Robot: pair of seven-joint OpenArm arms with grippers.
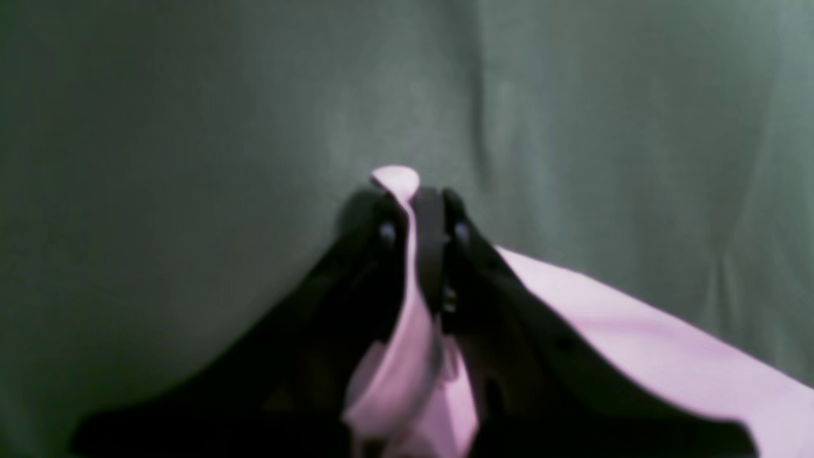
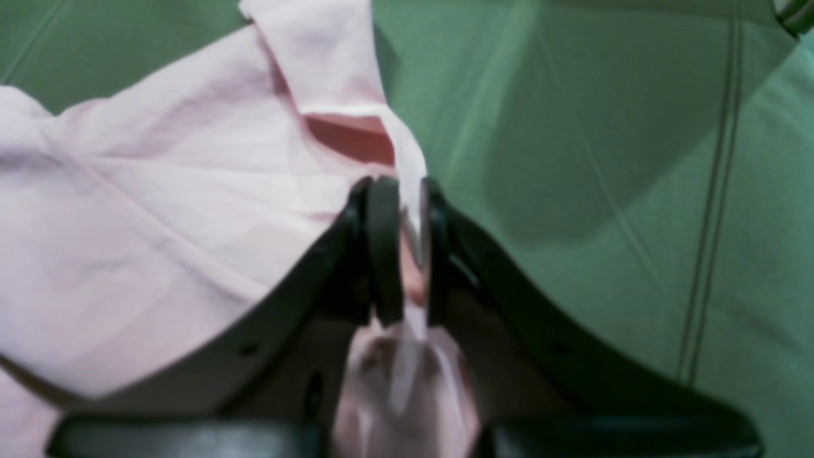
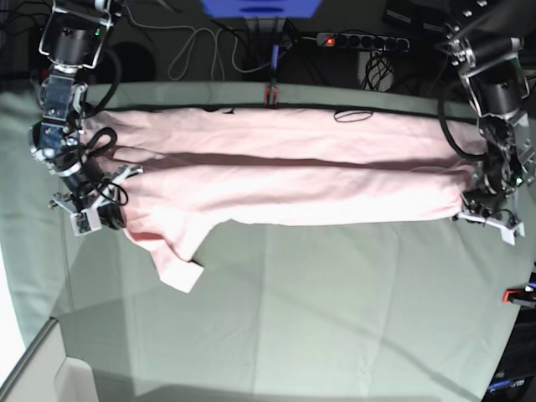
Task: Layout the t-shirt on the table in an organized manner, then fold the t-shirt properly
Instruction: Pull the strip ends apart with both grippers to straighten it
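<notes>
The pale pink t-shirt [image 3: 285, 180] is stretched in a long creased band across the far half of the table [image 3: 293, 310], plain side showing, one sleeve [image 3: 180, 268] drooping toward the front. My left gripper [image 3: 474, 203], at the right of the base view, is shut on the shirt's end. In the left wrist view its fingers [image 1: 416, 203] pinch a fold of the t-shirt [image 1: 636, 331] over the table [image 1: 191, 127]. My right gripper [image 3: 117, 219] is shut on the other end. In the right wrist view it [image 2: 407, 191] clamps an edge of the t-shirt [image 2: 159, 222].
A red clamp [image 3: 270, 92] holds the cloth at the table's far edge and another [image 3: 515, 295] sits at the right edge. Behind the table lie a power strip [image 3: 360, 40] and loose cables [image 3: 201, 42]. The grey-green cloth [image 2: 604, 159] is creased.
</notes>
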